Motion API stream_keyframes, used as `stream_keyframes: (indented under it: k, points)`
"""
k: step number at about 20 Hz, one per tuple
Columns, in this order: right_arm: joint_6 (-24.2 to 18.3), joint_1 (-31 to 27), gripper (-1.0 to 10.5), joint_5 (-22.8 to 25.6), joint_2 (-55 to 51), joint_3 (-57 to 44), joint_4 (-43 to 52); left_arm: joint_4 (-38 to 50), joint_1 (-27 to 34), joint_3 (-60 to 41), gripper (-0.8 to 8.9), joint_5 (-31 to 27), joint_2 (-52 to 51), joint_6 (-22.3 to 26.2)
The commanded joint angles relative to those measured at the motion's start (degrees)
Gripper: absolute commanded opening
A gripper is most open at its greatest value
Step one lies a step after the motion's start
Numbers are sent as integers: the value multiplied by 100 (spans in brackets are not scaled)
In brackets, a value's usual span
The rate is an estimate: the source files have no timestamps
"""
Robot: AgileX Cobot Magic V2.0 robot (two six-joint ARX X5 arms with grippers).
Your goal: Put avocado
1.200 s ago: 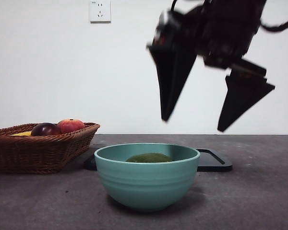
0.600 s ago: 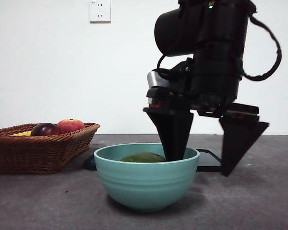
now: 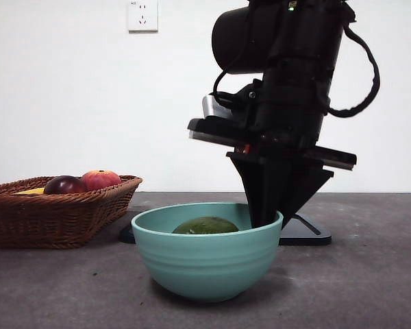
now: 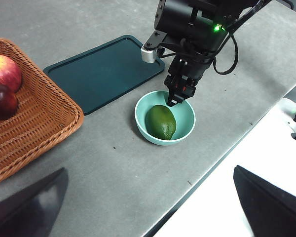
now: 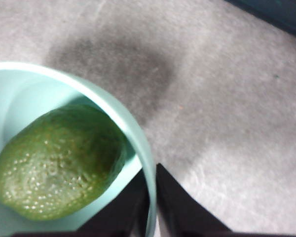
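Observation:
The dull dark-green avocado (image 3: 205, 225) lies inside a teal bowl (image 3: 205, 264) at the middle of the table. It also shows in the left wrist view (image 4: 161, 122) and the right wrist view (image 5: 59, 163). My right gripper (image 3: 267, 219) is down at the bowl's right side, shut on the bowl's rim (image 5: 133, 133), one jaw inside and one outside. It shows from above in the left wrist view (image 4: 173, 101). My left gripper (image 4: 149, 169) is open and empty, high above the table's near edge.
A wicker basket (image 3: 61, 212) at the left holds a red-orange fruit (image 3: 101, 179) and a dark maroon fruit (image 3: 64, 185). A dark flat tray (image 3: 305, 233) lies behind the bowl. The table's edge (image 4: 212, 163) runs close to the bowl.
The right gripper came down from above the bowl with its jaws wide apart, and has now shut on the bowl's right rim. The bowl has shifted slightly left.

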Motion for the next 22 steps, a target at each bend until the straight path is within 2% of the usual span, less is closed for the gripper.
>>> stream_keyframes:
  k: [1, 6, 10, 15, 22]
  points:
    - [164, -46, 6, 50, 98, 284, -68, 72, -48, 63, 558, -17, 20, 94]
    - [122, -603, 6, 85, 378, 1187, -479, 118, -48, 63, 558, -17, 20, 96]
    - [-46, -1054, 6, 79, 1150, 2391, -885, 133, -48, 63, 558, -17, 20, 94]
    - [-63, -1362, 6, -63, 2059, 3554, -855, 151, -48, 63, 558, -17, 20, 92]
    - [116, -1580, 6, -247, 2612, 3777, -612, 212, -48, 63, 558, -17, 20, 90]
